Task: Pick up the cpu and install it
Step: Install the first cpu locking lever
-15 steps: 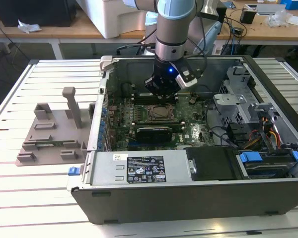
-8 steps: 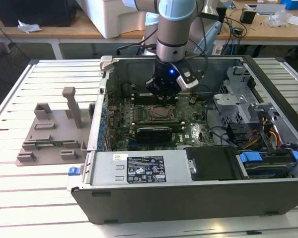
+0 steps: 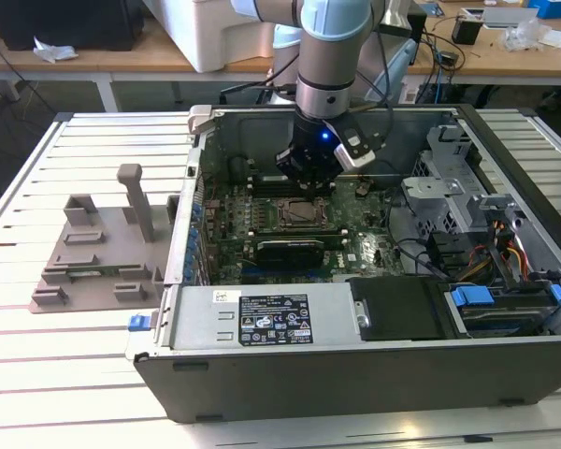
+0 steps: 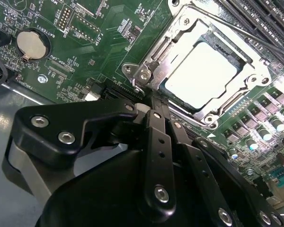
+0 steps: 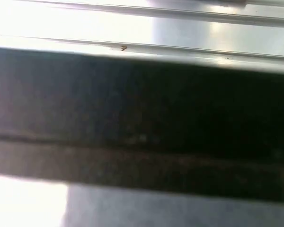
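Placement looks done, as far as the pictures tell. In the second wrist view the cpu [image 4: 201, 75] lies flat inside the socket [image 4: 255, 78] on the motherboard [image 4: 85, 52], its pale metal top framed on all sides by the socket's silvery bracket. Whether it is fully seated, or whether the retaining lever has been locked down, cannot be judged from here.

The hand [image 4: 154, 101] hangs over the board just beside the socket, and its dark fingers [image 4: 158, 142] stand pressed close together with nothing between them, so it carries no chip. It does not appear to touch the cpu; the fingertips sit near the socket's corner bracket.

In the exterior view the hand [image 3: 310, 184] reaches down into the open computer case [image 3: 355, 374], directly above the socket [image 3: 294, 213], which lies in the middle of the board. The grey fixture block [image 3: 103, 253] stands on the bench [image 3: 37, 374], well apart from the socket and outside the case wall.

My reading is that pickup and carry are over, and only confirming the seating, or securing the chip, may remain.
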Robot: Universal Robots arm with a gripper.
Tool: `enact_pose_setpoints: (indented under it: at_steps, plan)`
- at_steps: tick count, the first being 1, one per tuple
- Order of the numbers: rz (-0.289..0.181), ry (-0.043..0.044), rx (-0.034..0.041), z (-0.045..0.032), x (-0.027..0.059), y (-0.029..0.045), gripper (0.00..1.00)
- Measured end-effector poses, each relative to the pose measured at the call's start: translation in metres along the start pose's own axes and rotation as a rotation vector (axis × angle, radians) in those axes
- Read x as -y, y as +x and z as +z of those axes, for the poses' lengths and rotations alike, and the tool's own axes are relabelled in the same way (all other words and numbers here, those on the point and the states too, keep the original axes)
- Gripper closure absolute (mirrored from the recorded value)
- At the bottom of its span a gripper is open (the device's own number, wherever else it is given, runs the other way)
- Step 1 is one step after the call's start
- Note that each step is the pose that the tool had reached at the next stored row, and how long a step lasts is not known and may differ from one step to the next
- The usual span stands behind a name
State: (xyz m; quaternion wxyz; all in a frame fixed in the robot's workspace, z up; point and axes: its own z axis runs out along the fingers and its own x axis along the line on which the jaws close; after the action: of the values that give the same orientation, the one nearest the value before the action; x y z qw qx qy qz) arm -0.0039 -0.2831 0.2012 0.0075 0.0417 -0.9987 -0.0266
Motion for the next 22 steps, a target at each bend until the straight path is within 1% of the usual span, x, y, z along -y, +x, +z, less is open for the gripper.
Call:
enact_pose_setpoints:
  at_steps: [2, 4, 6, 8, 10, 13, 14, 15, 18, 19, 22]
  plan:
    - [0.000, -0.0008, 0.0003, 0.0003, -0.0020, -0.0003, 0.89]
    - [-0.001, -0.0013, 0.0013, -0.0013, -0.0025, -0.0003, 0.89]
    - [-0.001, 0.0011, 0.0014, -0.0061, -0.0027, -0.0002, 0.89]
    - [0.000, 0.0071, 0.0017, -0.0113, -0.0029, 0.0000, 0.89]
    - [0.000, 0.0258, 0.0007, -0.0135, -0.0027, -0.0001, 0.89]
    - [0.000, 0.0672, -0.0025, -0.0143, -0.0005, 0.0001, 0.89]
    - [0.000, 0.0768, -0.0033, -0.0144, 0.0007, 0.0003, 0.89]
    - [0.001, 0.0883, -0.0044, -0.0146, 0.0035, 0.0006, 0.89]
    - [0.001, 0.1005, -0.0053, -0.0149, 0.0098, 0.0011, 0.89]
    - [0.001, 0.1029, -0.0056, -0.0151, 0.0120, 0.0013, 0.89]
    - [0.001, 0.1043, -0.0056, -0.0153, 0.0178, 0.0018, 0.89]
